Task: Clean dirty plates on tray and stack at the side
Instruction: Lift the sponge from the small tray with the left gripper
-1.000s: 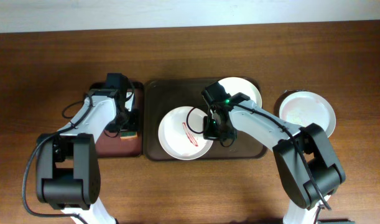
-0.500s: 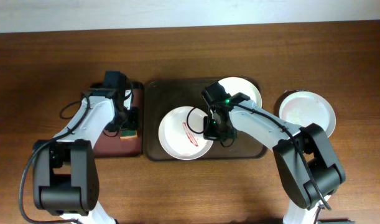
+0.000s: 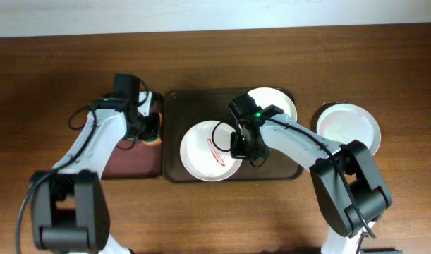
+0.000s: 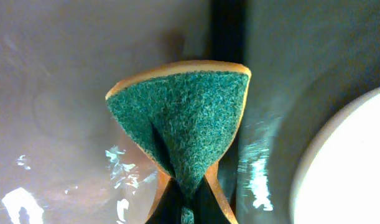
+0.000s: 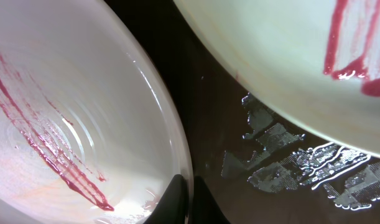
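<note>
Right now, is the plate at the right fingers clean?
No, red streaks cross the plate in the right wrist view.

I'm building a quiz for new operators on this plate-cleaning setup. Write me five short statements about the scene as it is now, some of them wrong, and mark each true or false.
1. The left hand holds a green-faced sponge. True.
2. The right hand hangs open over the tray, touching nothing. False: it is closed on the rim of the streaked plate.
3. Two plates lie on the tray. True: the streaked plate and a second plate at the far right corner.
4. Both plates on the tray are wiped clean. False: the right wrist view shows red streaks on each.
5. A third plate sits on the table, off the tray to its right. True.
</note>
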